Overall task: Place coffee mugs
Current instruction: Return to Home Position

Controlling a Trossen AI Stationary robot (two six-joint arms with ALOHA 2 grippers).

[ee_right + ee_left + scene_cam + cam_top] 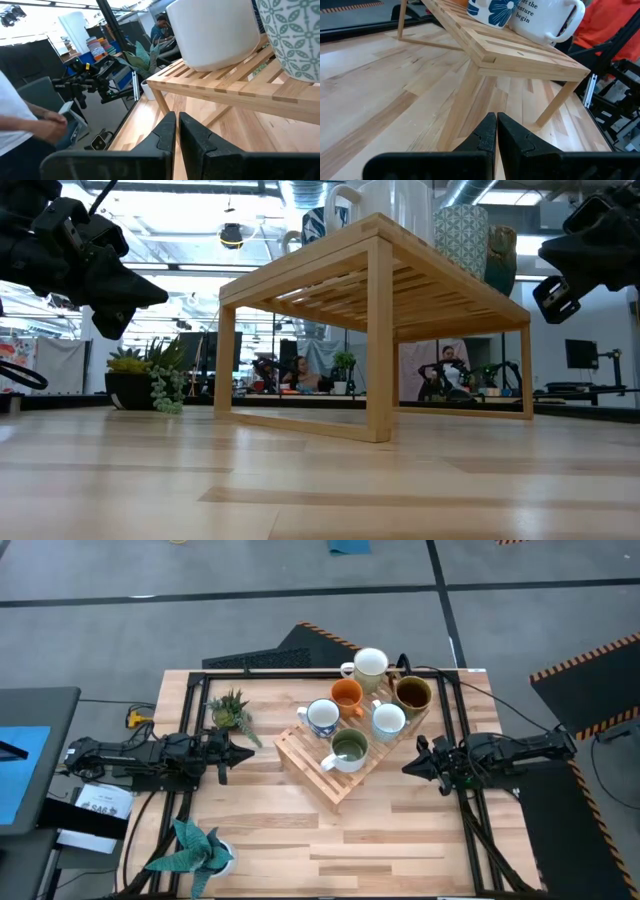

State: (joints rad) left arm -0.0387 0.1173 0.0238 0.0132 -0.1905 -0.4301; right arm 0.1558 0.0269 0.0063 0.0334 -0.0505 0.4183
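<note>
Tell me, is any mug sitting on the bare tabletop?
No, all six mugs stand on the wooden shelf in the high view.

High view: straight down from above, far enough to hold the whole worktop, shelf near centre
Low view: level at worktop height, close to the shelf, facing the room behind
Left wrist view: just behind the left tool, close on one shelf corner
Right wrist view: just behind the right tool, close on the opposite shelf edge
Shared: the shelf, in all four
</note>
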